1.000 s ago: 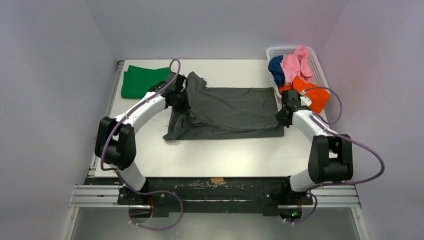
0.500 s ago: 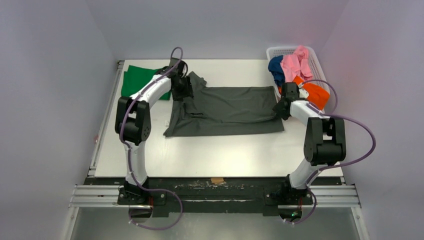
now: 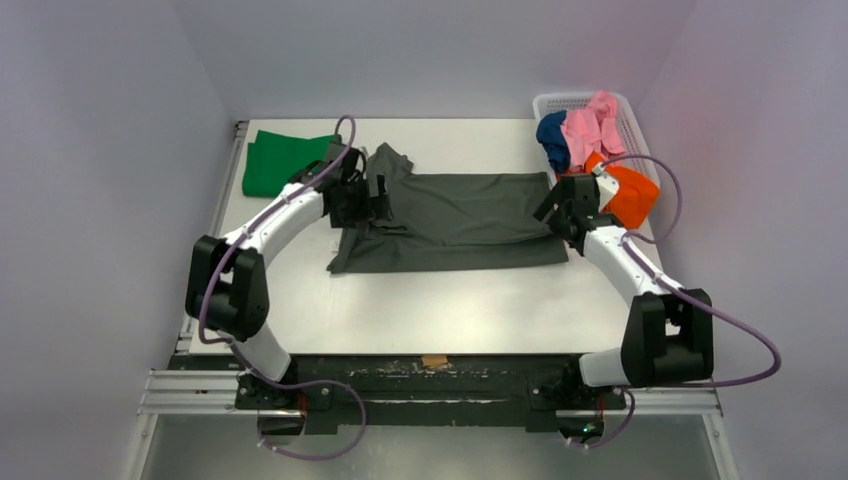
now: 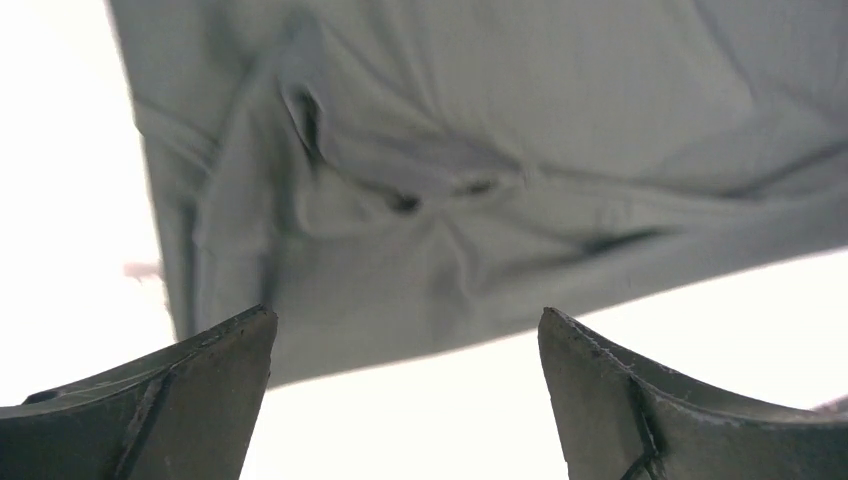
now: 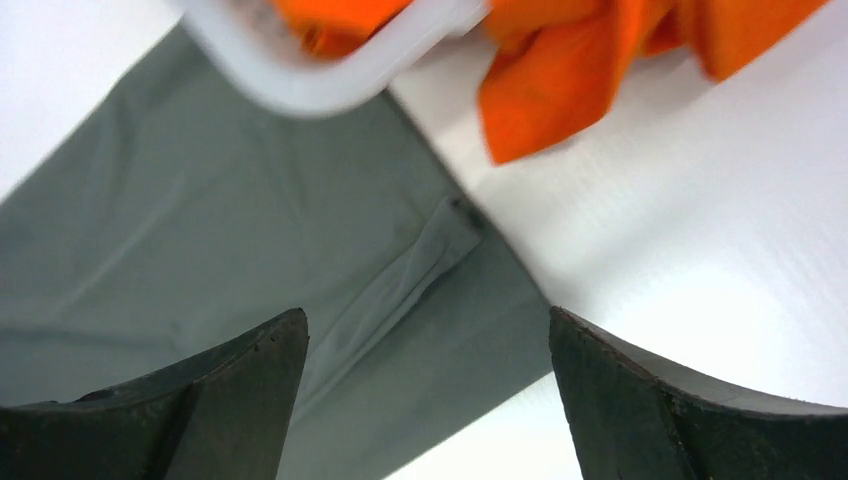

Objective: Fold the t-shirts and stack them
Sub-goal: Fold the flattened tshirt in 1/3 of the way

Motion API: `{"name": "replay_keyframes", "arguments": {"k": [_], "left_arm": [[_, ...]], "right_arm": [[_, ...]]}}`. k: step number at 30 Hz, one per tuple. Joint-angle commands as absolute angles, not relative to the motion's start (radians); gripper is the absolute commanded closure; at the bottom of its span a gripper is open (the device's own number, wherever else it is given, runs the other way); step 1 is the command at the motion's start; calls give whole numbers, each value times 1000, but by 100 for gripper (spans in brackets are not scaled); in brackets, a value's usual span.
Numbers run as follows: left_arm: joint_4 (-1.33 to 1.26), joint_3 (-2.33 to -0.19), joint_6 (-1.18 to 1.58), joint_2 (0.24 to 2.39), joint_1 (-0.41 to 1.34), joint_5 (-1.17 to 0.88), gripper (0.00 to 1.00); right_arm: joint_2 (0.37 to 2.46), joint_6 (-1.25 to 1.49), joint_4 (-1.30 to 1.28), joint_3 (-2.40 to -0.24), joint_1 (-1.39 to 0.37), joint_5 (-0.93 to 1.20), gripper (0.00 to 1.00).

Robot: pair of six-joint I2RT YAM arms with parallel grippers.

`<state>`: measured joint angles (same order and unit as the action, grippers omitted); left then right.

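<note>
1. The grey shirt lies spread out across the far middle of the surface, with its long side running left to right.
2. Its left end is rumpled, with folds and a bunched flap pointing to the far side. The rest lies fairly flat.
3. The left fingers are over that rumpled left end. They are spread apart with nothing between them, and the wrist view shows creased grey cloth past the tips.
4. The right fingers are over the shirt's right edge, just beside the basket. They are also spread apart and hold nothing, and a hemmed corner of grey cloth shows between the tips.
5. Neither pair touches the cloth.
6. The green shirt lies folded flat at the far left corner of the surface, just left of the left arm's wrist.
7. The basket stands at the far right corner. The pink shirt and the navy shirt are heaped in it.
8. The orange shirt spills over the basket's near rim onto the surface, close to the grey shirt's right edge.
</note>
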<state>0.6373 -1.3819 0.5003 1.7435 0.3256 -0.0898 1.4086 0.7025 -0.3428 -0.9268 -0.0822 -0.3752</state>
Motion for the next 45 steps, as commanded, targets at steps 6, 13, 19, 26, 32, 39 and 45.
{"name": "replay_keyframes", "arguments": {"k": [6, 13, 19, 26, 32, 39, 45], "left_arm": [[459, -1145, 576, 1731, 285, -175, 0], [526, -1152, 568, 1778, 229, -91, 0], [603, -1152, 578, 1726, 216, -59, 0], [532, -970, 619, 1638, 252, -198, 0], [586, -773, 678, 1429, 313, -116, 0], [791, -631, 797, 1143, 429, 78, 0], [773, -771, 762, 1037, 452, 75, 0]], "right_arm": [[1544, 563, -88, -871, -189, -5, 11], [1666, 571, -127, -916, -190, -89, 11], [1644, 609, -171, -864, -190, -120, 11], [1533, 666, -224, -722, -191, -55, 12], [1347, 686, -313, -557, -198, -43, 13], [1046, 680, -439, -410, -218, 24, 13], [871, 613, -446, -497, -217, 5, 12]]}}
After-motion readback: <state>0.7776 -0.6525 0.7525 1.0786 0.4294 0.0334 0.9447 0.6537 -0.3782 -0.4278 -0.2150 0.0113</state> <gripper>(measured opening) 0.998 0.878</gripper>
